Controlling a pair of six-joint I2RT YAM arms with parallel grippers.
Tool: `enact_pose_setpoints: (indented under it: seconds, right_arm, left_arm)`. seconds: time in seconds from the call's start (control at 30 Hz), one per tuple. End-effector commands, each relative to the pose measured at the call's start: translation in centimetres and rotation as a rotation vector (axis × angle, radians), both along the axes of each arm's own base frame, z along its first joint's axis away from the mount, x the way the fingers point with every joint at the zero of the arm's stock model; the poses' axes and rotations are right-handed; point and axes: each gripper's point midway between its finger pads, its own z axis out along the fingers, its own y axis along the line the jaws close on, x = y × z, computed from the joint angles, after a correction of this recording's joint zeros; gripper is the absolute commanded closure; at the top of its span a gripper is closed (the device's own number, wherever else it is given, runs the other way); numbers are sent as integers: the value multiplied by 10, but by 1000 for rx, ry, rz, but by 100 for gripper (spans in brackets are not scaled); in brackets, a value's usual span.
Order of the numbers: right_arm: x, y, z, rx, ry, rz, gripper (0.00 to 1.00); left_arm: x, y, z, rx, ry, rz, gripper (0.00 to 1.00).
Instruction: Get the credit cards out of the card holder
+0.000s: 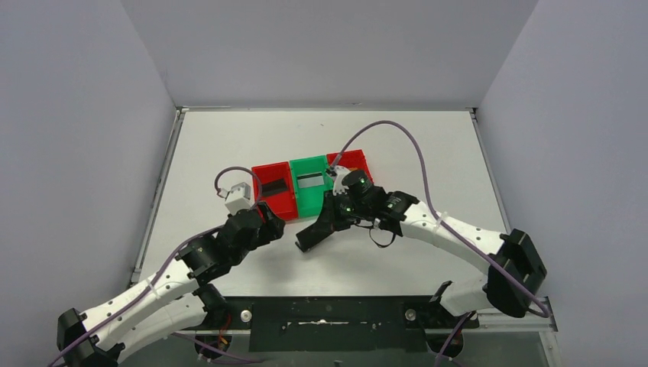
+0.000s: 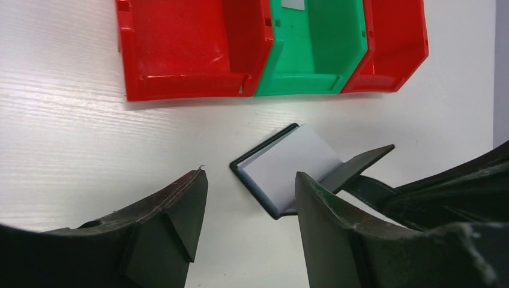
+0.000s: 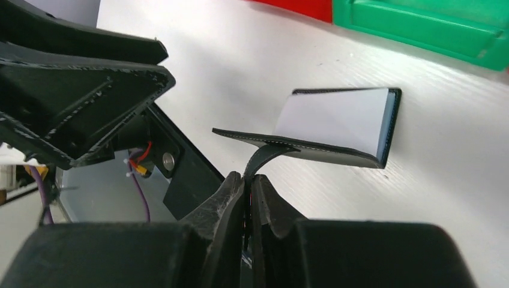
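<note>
Downward, right end effector (image 3: 247,177) pinching card holder (image 3: 327,123)

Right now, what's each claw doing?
Left claw: open, holding nothing.
Right claw: closed on the tab of the card holder.

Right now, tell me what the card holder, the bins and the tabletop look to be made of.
The card holder: probably leather or faux leather, matte black; a stitched seam runs along its edge. The red bins and green bin: moulded plastic, glossy; bright highlights on the walls. The table: white, faintly sheened sheet with fine parallel ridges, possibly corrugated plastic; uncertain.
</note>
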Motion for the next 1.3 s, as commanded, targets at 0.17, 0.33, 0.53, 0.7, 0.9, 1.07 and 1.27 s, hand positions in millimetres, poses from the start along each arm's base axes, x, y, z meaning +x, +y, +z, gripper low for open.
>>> enact_pose_setpoints:
  seconds: [0.17, 0.33, 0.53, 0.7, 0.9, 1.07, 1.27]
  right_arm:
    - [-40, 56, 39, 225, -29, 377, 100]
    - [-30, 15, -15, 66, 21, 318, 100]
    - [-26, -41, -77, 11, 130, 196, 100]
    - [-29, -56, -98, -65, 127, 183, 99]
    - [-19, -76, -116, -180, 113, 79, 99]
    - [-11, -84, -121, -219, 98, 36, 97]
    - [-5, -87, -123, -234, 84, -11, 95]
  left_arm:
    - [-2, 48, 18, 21, -48, 194, 44]
    - [-2, 45, 21, 6, -64, 171, 43]
    - [-7, 15, 9, -23, -19, 31, 43]
    - [-7, -14, 0, -49, -1, -90, 42]
    - [-10, -52, -11, -40, 47, -279, 42]
    - [-14, -74, -34, -61, 126, -351, 42]
    - [-23, -92, -45, -109, 185, -419, 42]
